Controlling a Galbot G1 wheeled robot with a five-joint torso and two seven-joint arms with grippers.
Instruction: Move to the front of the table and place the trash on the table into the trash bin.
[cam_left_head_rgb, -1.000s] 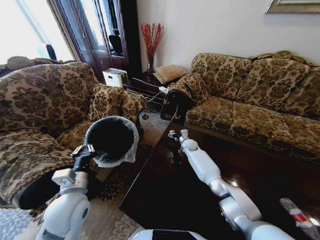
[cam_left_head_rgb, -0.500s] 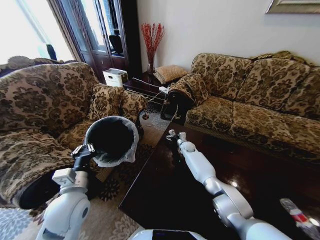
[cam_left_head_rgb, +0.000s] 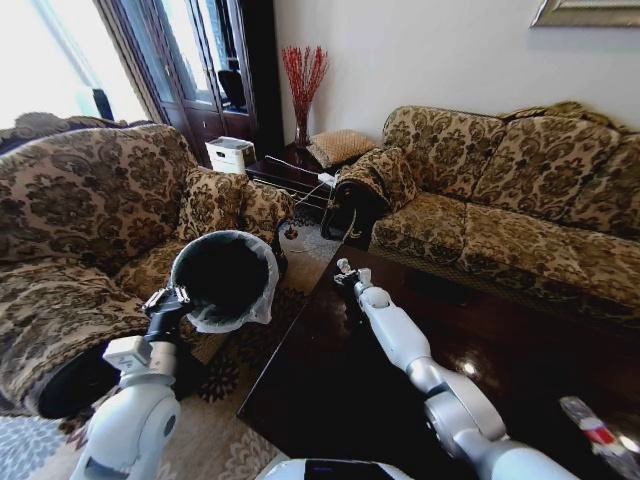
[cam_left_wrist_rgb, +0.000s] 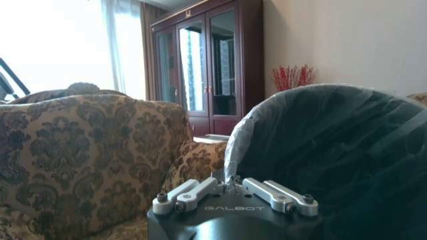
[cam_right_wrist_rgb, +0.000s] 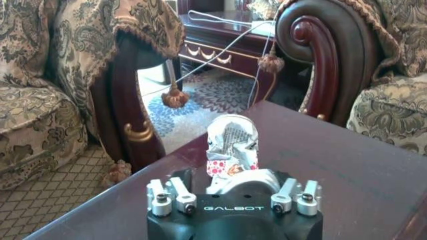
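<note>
- Glossy dark brown wooden table (cam_left_head_rgb: 340, 380): under the right gripper (cam_left_head_rgb: 345, 272).
- Crumpled silver-and-red wrapper (cam_right_wrist_rgb: 231, 145): between that gripper's closing fingers.
- Round black bag-lined trash bin (cam_left_head_rgb: 225, 275): rim pinched by the left gripper (cam_left_head_rgb: 172, 300).
- Clear red-capped bottle (cam_left_head_rgb: 600, 436): at the table's near-right edge.

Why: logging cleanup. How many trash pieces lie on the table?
2: crumpled wrapper at the table's far corner by the right tool; bottle at its near-right edge. More possibly hidden.

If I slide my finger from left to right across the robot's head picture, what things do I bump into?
Left gripper holding the trash bin → right gripper over the table's far corner → plastic bottle by the right edge.
</note>
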